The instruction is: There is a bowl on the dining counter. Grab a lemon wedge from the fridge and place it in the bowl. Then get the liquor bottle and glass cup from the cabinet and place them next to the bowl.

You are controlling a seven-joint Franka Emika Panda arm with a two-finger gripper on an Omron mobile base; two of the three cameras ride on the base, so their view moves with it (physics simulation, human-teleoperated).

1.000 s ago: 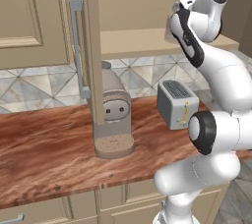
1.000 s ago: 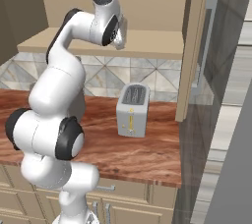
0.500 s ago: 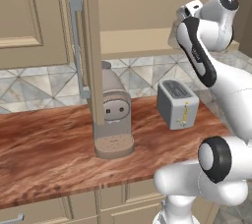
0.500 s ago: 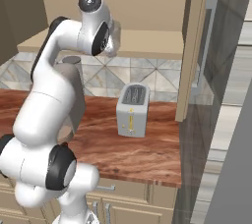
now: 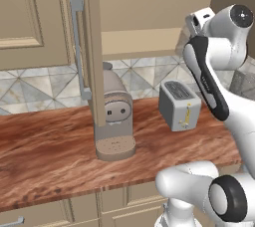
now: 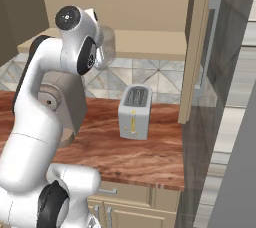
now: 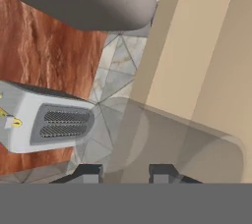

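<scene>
A clear glass cup lies between my gripper's two dark fingertips, and the gripper is shut on it. From the right base camera the same glass cup shows as a faint shape beside my hand, just below and in front of the open cabinet's shelf. The cabinet door stands open over the counter. The bowl, the lemon wedge and the liquor bottle are out of view.
A white toaster stands on the wood-grain counter below my hand. A beige coffee machine sits left of it, under the open door. A second open door and a tall grey panel close off the right.
The arm has folded and swung, its elbow dropping and its upper joint sinking, while the hand stays near the cabinet shelf. The toaster and coffee machine have not moved.
</scene>
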